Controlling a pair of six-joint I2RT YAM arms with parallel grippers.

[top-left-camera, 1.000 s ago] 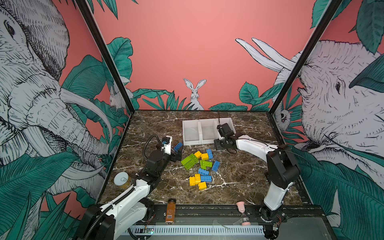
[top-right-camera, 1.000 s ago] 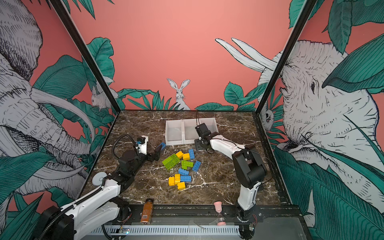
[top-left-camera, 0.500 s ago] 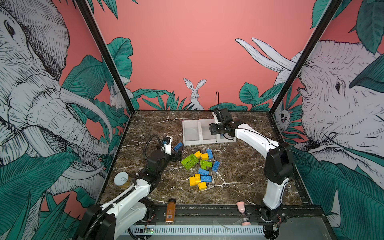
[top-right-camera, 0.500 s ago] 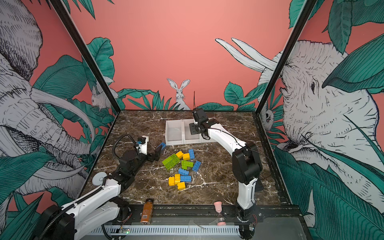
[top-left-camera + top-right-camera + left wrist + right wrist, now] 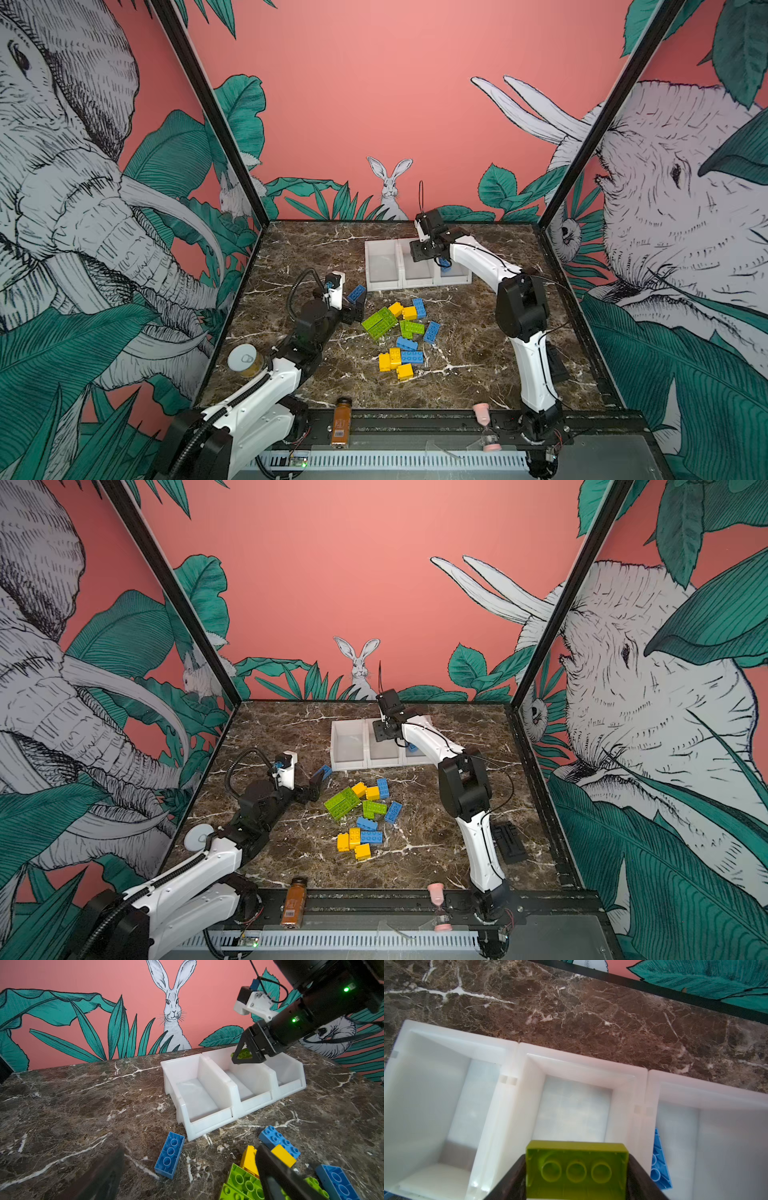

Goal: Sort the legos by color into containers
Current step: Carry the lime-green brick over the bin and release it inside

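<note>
Lime-green oblong studded plastic brick (image 5: 576,1151) clamped end-to-end in right gripper (image 5: 576,1186), white plastic middle bin (image 5: 623,1084) beneath; judged light, rigid, slick. Left gripper (image 5: 187,1180) spread, empty.

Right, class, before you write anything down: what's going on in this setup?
Two robot arms are sorting toy bricks by colour. The right gripper holds a lime green brick above the middle bin; a blue brick already lies in the end bin on that arm's side. The left gripper is open, close to a loose blue brick on the table beside the pile of unsorted bricks.
</note>
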